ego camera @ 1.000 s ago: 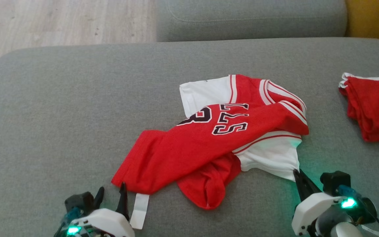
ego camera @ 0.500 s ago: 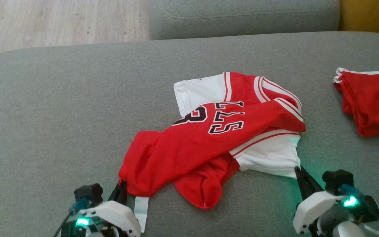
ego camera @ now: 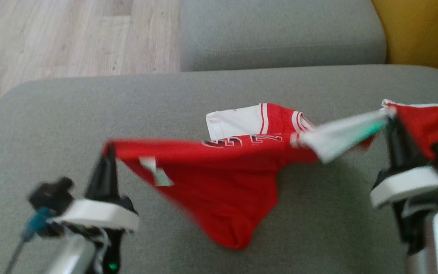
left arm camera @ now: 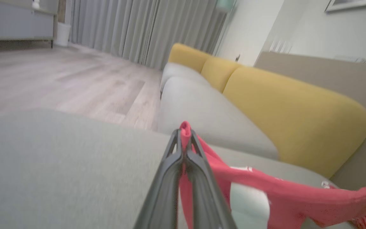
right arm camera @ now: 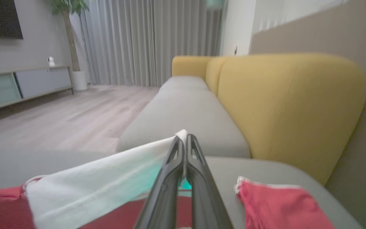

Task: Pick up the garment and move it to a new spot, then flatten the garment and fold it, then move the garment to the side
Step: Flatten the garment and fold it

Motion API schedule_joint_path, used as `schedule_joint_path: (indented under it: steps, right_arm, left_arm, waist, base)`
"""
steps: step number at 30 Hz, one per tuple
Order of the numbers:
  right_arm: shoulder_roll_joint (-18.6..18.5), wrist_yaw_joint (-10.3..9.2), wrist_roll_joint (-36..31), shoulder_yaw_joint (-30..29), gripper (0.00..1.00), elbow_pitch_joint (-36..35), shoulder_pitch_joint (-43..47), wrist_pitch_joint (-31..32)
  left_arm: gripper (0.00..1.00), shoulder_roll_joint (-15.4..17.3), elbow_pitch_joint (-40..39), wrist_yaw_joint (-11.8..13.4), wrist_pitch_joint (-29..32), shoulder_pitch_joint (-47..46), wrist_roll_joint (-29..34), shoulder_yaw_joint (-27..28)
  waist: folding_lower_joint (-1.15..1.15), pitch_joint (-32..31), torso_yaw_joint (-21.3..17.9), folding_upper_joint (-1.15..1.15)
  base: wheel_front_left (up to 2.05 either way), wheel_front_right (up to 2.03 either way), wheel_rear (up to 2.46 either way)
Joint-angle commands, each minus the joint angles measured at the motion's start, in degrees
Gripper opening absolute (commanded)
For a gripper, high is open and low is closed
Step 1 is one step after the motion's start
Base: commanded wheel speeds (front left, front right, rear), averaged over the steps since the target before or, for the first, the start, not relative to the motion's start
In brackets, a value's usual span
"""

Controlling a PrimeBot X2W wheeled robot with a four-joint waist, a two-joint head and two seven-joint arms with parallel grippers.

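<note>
Both arms have risen since a second ago: the left gripper (ego camera: pixel 108 151) clamps a red corner of the jersey (ego camera: pixel 222 179), the right gripper (ego camera: pixel 388 116) its white corner. It hangs stretched above the sofa seat's (ego camera: pixel 51 114) middle. Pick-up looks underway; next, carry it across and lower it flat.
</note>
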Motion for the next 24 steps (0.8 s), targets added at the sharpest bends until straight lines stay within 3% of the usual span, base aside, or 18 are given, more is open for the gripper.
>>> schedule_joint_path:
  steps: [1, 2, 5, 12, 18, 24]
  right_arm:
    - [-0.4, -0.04, -0.5, 0.9, 0.0, -3.5, -3.7, 0.3]
    - [-0.4, -0.04, -1.0, 0.3, 0.0, -8.3, -5.4, 1.4]
    - [-0.7, -0.04, -1.2, -0.3, 0.0, -15.6, -8.2, 3.4]
    - [-2.8, -0.04, -1.1, -2.0, 0.0, -30.8, -15.0, 8.1]
    - [-6.4, -0.04, -0.6, -2.5, 0.0, -35.0, -18.9, 13.2]
    - [-7.8, -0.04, 1.5, -0.9, 0.0, -30.7, -20.4, 15.8]
  left_arm:
    - [0.0, 2.0, -3.6, 0.5, -0.5, -3.0, 0.7, 3.2]
    - [0.0, 3.7, -9.8, 1.7, 0.2, -4.5, 1.6, 4.5]
    - [0.0, 6.7, -18.7, 3.3, 2.8, -7.9, 3.6, 5.6]
    - [0.0, 13.5, -32.9, 4.1, 12.8, -21.1, 7.3, 7.4]
    - [0.0, 15.1, -33.0, 3.2, 19.7, -29.6, 6.4, 7.1]
    - [0.0, 14.5, -26.1, 2.0, 22.1, -31.1, 4.3, 5.7]
  waist:
    - [0.01, -0.7, 0.0, 0.0]
    - [0.01, -1.4, 0.0, 0.0]
    - [0.01, -2.2, -0.3, 0.0]
    - [0.01, -2.9, -1.6, 0.0]
    - [0.01, -1.5, -2.9, 0.0]
    - [0.01, 3.4, -3.7, 0.0]
  base:
    - [0.0, 0.0, 0.0]
    - [0.0, 0.0, 0.0]
    - [0.0, 0.0, 0.0]
    - [0.0, 0.0, 0.0]
    - [0.0, 0.0, 0.0]
    - [0.0, 0.0, 0.0]
